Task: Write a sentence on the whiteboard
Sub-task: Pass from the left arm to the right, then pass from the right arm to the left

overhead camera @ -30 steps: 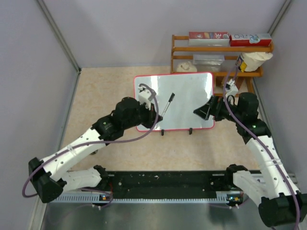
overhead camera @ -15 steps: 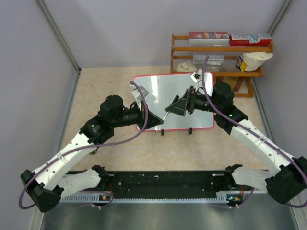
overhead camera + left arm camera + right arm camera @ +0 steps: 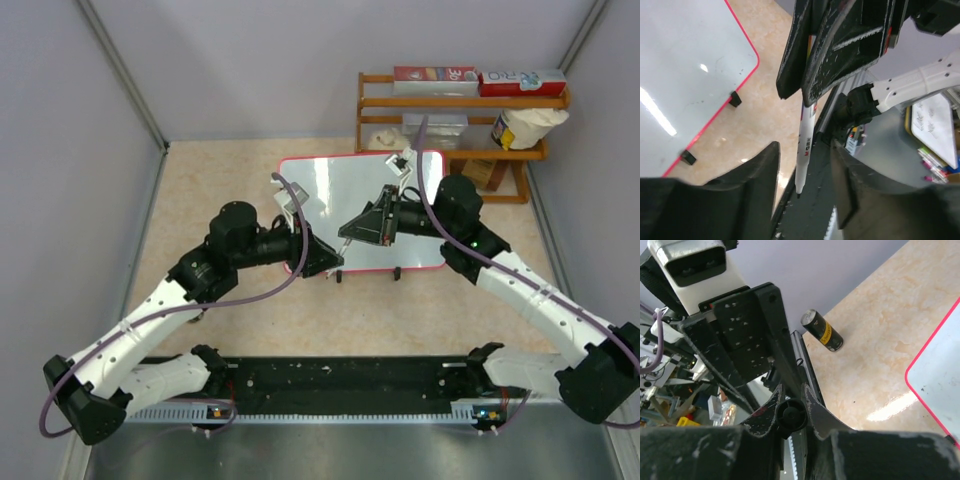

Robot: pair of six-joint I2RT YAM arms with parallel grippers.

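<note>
Right hand (image 3: 791, 394) clenched on the pen (image 3: 806, 145) — left hand (image 3: 330, 262) released, its fingers apart on either side of the pen. Whiteboard (image 3: 335, 195) sits on the surface (image 3: 230, 180), just beyond both hands.

whiteboard (image 3: 335, 190) | you have a large glossy white face in a thin red round-cornered frame | face up on the beige counter (image 3: 220, 190), mid-far | two small black feet at its near edge | glare streaks and faint specks on the surface
</note>
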